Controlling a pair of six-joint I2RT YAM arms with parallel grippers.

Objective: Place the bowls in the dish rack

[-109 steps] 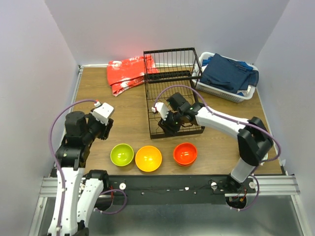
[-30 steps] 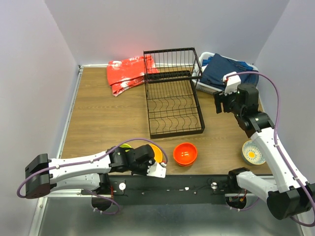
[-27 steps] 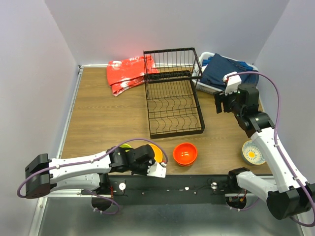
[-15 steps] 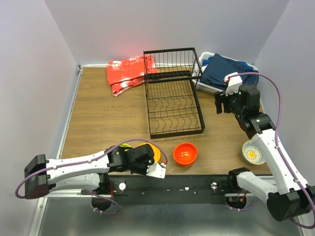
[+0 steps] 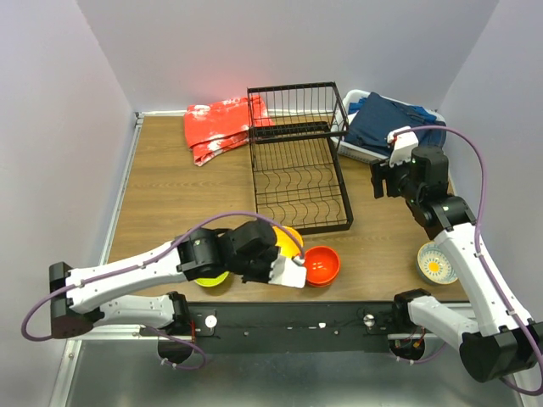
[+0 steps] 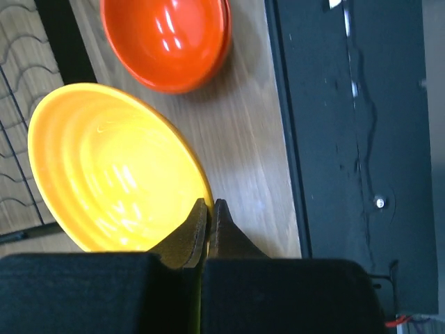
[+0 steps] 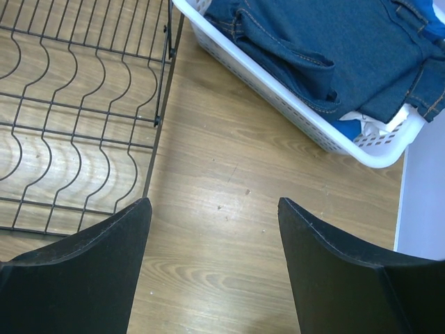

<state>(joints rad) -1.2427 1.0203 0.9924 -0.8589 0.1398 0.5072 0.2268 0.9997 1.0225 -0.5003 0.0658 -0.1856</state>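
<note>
From the top external view, the left gripper [image 5: 285, 257] was clamped on the yellow-orange bowl [image 5: 289, 241], which sat tilted just at the near edge of the dish rack [image 5: 297, 174] and not yet in it. The red-orange bowl [image 5: 321, 264] rested on the table [image 5: 182, 199] just beside it. The lime green bowl [image 5: 212, 279] was half hidden under the left arm. The white patterned bowl [image 5: 435, 261] lay well apart, near the right arm's base. The right gripper [image 5: 381, 181] hung between the rack and the white basket [image 5: 386, 159], holding nothing. A red cloth [image 5: 219, 127] lay at the far side.

In the left wrist view, the 2 fingers [image 6: 198, 224] were pinched shut on the yellow-orange bowl's [image 6: 111, 170] rim, 1 inside and 1 outside. The glossy shine suggested a hard, stiff, light and rather slippery bowl, so a rim pinch looked right but liable to swivel. The red-orange bowl [image 6: 167, 38] showed the same sheen.

In the right wrist view, the right gripper [image 7: 212, 203] stood wide apart over bare wood, with the rack [image 7: 76, 118] on one side and blue denim [image 7: 327, 49] in the basket [image 7: 299, 115].

No brand, label or writing was legible in any view.
</note>
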